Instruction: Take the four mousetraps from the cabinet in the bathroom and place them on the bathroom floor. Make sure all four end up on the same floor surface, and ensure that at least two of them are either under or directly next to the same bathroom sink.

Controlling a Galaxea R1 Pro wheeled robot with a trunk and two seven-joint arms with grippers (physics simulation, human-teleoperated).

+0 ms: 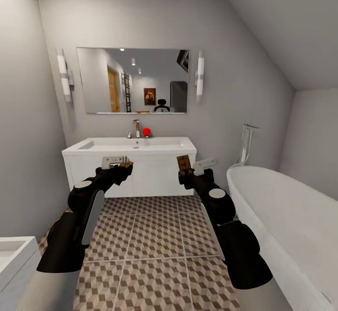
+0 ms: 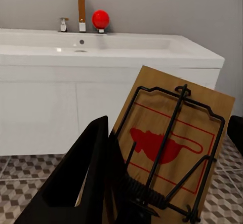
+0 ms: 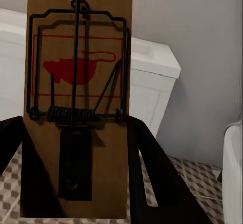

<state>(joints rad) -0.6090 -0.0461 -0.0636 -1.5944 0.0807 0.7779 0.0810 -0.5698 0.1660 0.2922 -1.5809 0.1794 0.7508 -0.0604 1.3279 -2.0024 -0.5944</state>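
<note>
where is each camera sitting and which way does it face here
Head view: on the head, facing the white sink unit and patterned floor; both arms show.
Left wrist view: behind the left pincer, facing that sink unit past its mousetrap.
Right wrist view: behind the right pincer, facing its mousetrap.
Shared: all three show the sink unit and floor.

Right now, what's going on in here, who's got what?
The robot faces the white sink vanity in the bathroom with a mousetrap in each gripper. The left gripper is shut on one mousetrap, the right gripper on another mousetrap. Both are held up in the air above the cube-patterned floor tiles, short of the vanity. A bathtub stands to the right.
</note>
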